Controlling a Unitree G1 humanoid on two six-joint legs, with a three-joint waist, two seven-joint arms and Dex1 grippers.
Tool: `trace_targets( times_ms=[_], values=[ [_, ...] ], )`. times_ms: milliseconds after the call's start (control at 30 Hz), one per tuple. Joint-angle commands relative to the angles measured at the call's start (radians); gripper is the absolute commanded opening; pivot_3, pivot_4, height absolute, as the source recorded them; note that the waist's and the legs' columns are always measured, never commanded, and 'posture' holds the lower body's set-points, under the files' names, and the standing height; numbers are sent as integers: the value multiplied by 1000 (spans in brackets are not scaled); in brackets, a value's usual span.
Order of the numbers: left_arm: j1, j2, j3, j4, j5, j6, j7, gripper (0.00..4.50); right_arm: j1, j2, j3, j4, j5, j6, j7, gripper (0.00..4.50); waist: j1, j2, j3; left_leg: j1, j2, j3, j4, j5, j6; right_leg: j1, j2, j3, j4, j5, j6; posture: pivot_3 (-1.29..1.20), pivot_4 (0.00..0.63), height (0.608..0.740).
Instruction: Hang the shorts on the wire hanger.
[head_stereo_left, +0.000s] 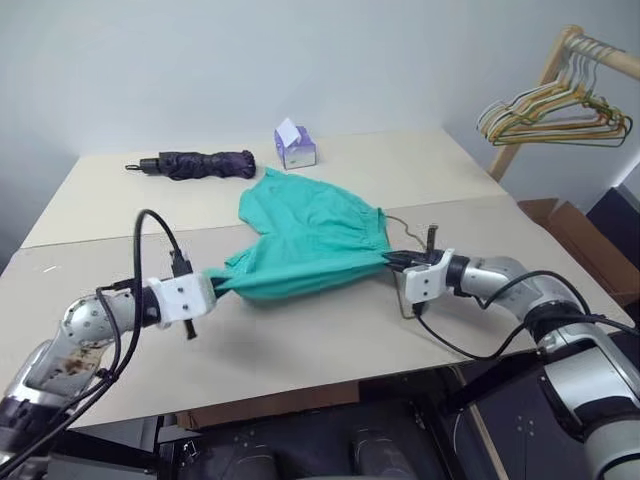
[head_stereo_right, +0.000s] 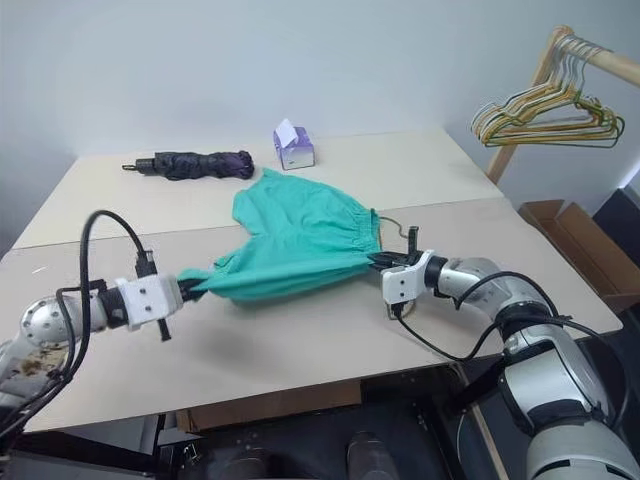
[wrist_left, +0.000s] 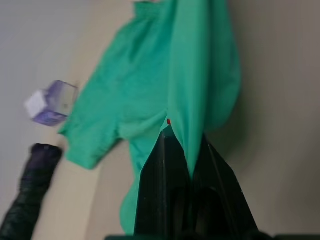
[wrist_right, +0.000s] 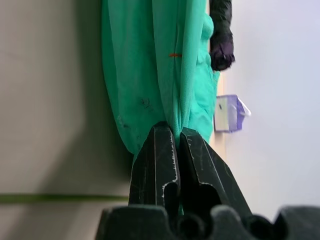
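Note:
The teal-green shorts (head_stereo_left: 310, 235) are spread over the middle of the beige table (head_stereo_left: 330, 340), pulled taut between my two grippers. My left gripper (head_stereo_left: 213, 283) is shut on the cloth's left end; in its wrist view the fingers (wrist_left: 155, 190) pinch a fold beside the small orange-red tag (wrist_left: 168, 121). At the right end my right gripper (head_stereo_left: 392, 260) is shut on the gathered waistband, with its fingers (wrist_right: 160, 160) clamped on the cloth. The wire hanger (head_stereo_left: 398, 222) lies on the table by the shorts' right edge. Part of its frame shows and the rest is hidden.
A folded dark purple umbrella (head_stereo_left: 195, 163) and a purple tissue box (head_stereo_left: 296, 147) lie at the table's far side. A wooden rack (head_stereo_left: 545, 80) at the right carries a bunch of pale hangers (head_stereo_left: 555, 112). A cardboard box (head_stereo_left: 575, 235) stands beyond the table's right edge.

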Motion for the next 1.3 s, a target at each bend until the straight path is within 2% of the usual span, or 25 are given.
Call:
trace_targets(
  times_ms=[33,233,367,533,833,1300],
  values=[
    [39,90,68,-56,-51,58,-119,15,29,-51,-24,-29,9,8,25,0,3,0,0,0,0,0,0,-1,1,0,0,0,0,0,0,35,3,740],
    [144,221,102,-132,-114,50,-335,15,138,-100,-36,-159,114,-6,173,0,16,0,0,-1,1,2,0,-1,2,0,0,0,-1,0,0,30,6,740],
    [224,257,129,-140,-110,12,-401,15,248,-145,-39,-319,241,35,310,0,20,0,0,0,1,3,1,-2,4,0,0,1,0,-1,-1,26,10,740],
    [292,236,152,-183,-115,9,-409,15,365,-189,-57,-525,359,133,426,0,26,0,0,0,2,4,3,-4,7,1,0,2,-1,-1,-1,20,14,740],
    [345,205,187,-304,-148,84,-404,15,497,-250,-84,-735,405,226,499,0,50,-1,0,1,2,6,3,-5,8,1,1,3,0,-2,-1,23,17,740],
    [347,184,214,-213,-118,12,-453,15,598,-254,-126,-900,473,351,591,0,75,-3,-2,1,2,7,4,-5,8,1,1,3,-1,-3,-1,33,6,740]
  ],
)
